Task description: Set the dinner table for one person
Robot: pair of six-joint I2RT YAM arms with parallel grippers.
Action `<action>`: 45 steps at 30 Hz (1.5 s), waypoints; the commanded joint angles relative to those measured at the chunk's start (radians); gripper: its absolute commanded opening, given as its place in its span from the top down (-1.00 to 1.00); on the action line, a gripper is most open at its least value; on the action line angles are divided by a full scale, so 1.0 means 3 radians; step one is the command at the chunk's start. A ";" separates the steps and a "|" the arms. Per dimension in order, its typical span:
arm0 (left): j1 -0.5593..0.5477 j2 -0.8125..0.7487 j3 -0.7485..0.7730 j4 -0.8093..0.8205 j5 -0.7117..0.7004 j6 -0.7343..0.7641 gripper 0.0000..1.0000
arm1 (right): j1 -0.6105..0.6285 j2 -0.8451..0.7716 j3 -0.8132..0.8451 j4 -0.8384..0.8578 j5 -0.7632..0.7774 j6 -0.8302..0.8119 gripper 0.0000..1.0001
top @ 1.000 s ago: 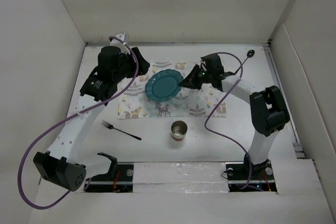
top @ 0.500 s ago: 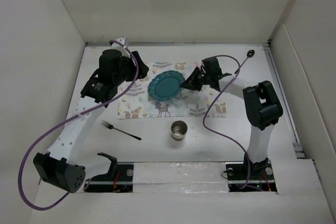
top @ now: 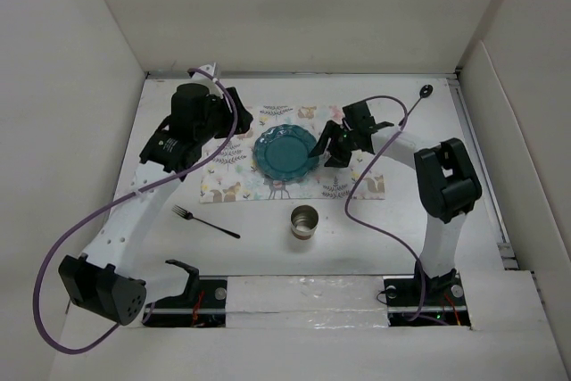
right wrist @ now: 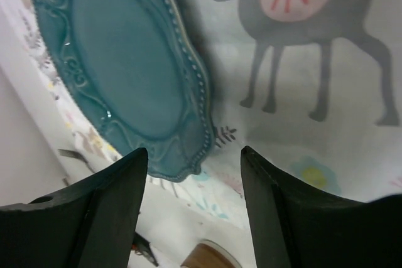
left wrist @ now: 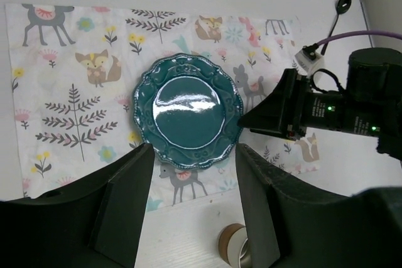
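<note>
A teal scalloped plate (top: 285, 151) lies flat on the deer-print placemat (top: 357, 180), which is spread on the white dinner table (top: 259, 252). My right gripper (top: 323, 147) sits low at the plate's right rim, open, with nothing between its fingers. In the right wrist view the plate (right wrist: 125, 73) rests just ahead of the right gripper (right wrist: 195, 152), apart from both fingers. My left gripper (top: 241, 118) hovers open above the placemat's left end. From the left wrist view the plate (left wrist: 187, 111) shows below the left gripper (left wrist: 193, 150), with the right gripper (left wrist: 251, 120) at its right edge.
A metal cup (top: 304, 222) stands on the table in front of the placemat. A dark fork (top: 205, 220) lies to the cup's left. White walls close in the table on the left, back and right. A purple cable loops off each arm.
My right gripper has opened and let go of the plate, which went from tilted in its grip to flat on the placemat. The left arm has barely moved.
</note>
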 commanded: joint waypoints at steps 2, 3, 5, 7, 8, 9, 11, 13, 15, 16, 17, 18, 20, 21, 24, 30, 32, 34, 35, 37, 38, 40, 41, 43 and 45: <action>0.0000 0.0069 0.0165 0.0066 -0.0135 0.0141 -0.03 | 0.0042 -0.0370 0.0244 -0.0570 0.0416 -0.0438 -0.36; 0.0000 0.0074 0.0201 0.0061 -0.0196 0.0186 -0.03 | 0.0042 -0.0431 0.0239 -0.0627 0.0457 -0.0550 -0.37; 0.0000 0.0115 0.0293 0.0035 -0.0206 0.0233 0.05 | 0.0042 -0.0579 0.0183 -0.0810 0.0574 -0.0658 -0.31; 0.0000 0.0135 0.0334 0.0035 -0.0329 0.0274 0.30 | 0.0042 -0.0921 0.0096 -0.0888 0.0586 -0.0883 0.43; 0.0000 0.0140 0.0335 0.0040 -0.0329 0.0279 0.66 | 0.0072 -0.1049 0.0010 -0.0949 0.0545 -0.0965 0.86; 0.0000 0.0140 0.0324 0.0045 -0.0334 0.0279 0.91 | 0.0133 -0.1314 -0.0027 -0.0995 0.0519 -0.1143 1.00; 0.0000 0.0140 0.0269 0.0086 -0.0339 0.0248 1.00 | 0.0347 -0.1535 -0.0098 -0.1168 0.0483 -0.1292 1.00; 0.0000 0.0130 0.0222 0.0117 -0.0345 0.0228 1.00 | 0.0547 -0.1760 -0.0200 -0.1296 0.0570 -0.1395 0.94; 0.0000 0.0130 0.0222 0.0122 -0.0355 0.0223 1.00 | 0.0817 -0.1838 -0.0262 -0.1511 0.0738 -0.1400 0.52; 0.0000 0.0140 0.0227 0.0127 -0.0355 0.0223 1.00 | 0.0895 -0.1868 -0.0277 -0.1573 0.0769 -0.1410 0.13; 0.0000 0.0145 0.0242 0.0132 -0.0360 0.0228 0.78 | 0.0952 -0.1879 -0.0293 -0.1649 0.0780 -0.1395 0.03; 0.0000 0.0151 0.0258 0.0132 -0.0370 0.0233 0.67 | 0.1008 -0.1884 -0.0313 -0.1660 0.0775 -0.1370 -0.03; 0.0000 0.0171 0.0288 0.0122 -0.0365 0.0238 0.46 | 0.1161 -0.1859 -0.0334 -0.1681 0.0770 -0.1359 -0.07; 0.0000 0.0171 0.0294 0.0117 -0.0370 0.0238 0.43 | 0.1207 -0.1838 -0.0334 -0.1686 0.0790 -0.1344 -0.07; 0.0000 0.0181 0.0294 0.0122 -0.0350 0.0233 0.36 | 0.1335 -0.1634 -0.0298 -0.1752 0.0856 -0.1369 -0.05; 0.0000 0.0186 0.0253 0.0127 -0.0319 0.0213 0.34 | 0.1382 -0.1317 -0.0186 -0.1696 0.0872 -0.1400 0.10; 0.0000 0.0181 0.0227 0.0143 -0.0319 0.0207 0.34 | 0.1412 -0.1255 -0.0160 -0.1671 0.0862 -0.1395 0.12; 0.0000 0.0171 0.0197 0.0153 -0.0329 0.0202 0.34 | 0.1412 -0.1158 -0.0119 -0.1670 0.0851 -0.1395 0.15; 0.0000 0.0166 0.0191 0.0158 -0.0324 0.0197 0.33 | 0.1412 -0.1143 -0.0109 -0.1665 0.0851 -0.1395 0.25; 0.0000 0.0156 0.0181 0.0173 -0.0329 0.0197 0.34 | 0.1412 -0.1122 -0.0073 -0.1665 0.0882 -0.1370 0.84; 0.0000 0.0156 0.0176 0.0173 -0.0334 0.0202 0.34 | 0.1412 -0.1127 -0.0063 -0.1670 0.0938 -0.1364 0.96; 0.0000 0.0156 0.0181 0.0173 -0.0344 0.0202 0.34 | 0.1412 -0.1168 0.0029 -0.1736 0.0974 -0.1359 1.00; 0.0000 0.0156 0.0186 0.0173 -0.0345 0.0207 0.34 | 0.1377 -0.1198 0.0080 -0.1772 0.0974 -0.1359 1.00; 0.0000 0.0151 0.0212 0.0173 -0.0350 0.0213 0.34 | 0.1234 -0.1286 0.0249 -0.1839 0.0959 -0.1379 1.00; 0.0000 0.0166 0.0227 0.0183 -0.0334 0.0218 0.33 | 0.1061 -0.1362 0.0361 -0.1895 0.0959 -0.1445 1.00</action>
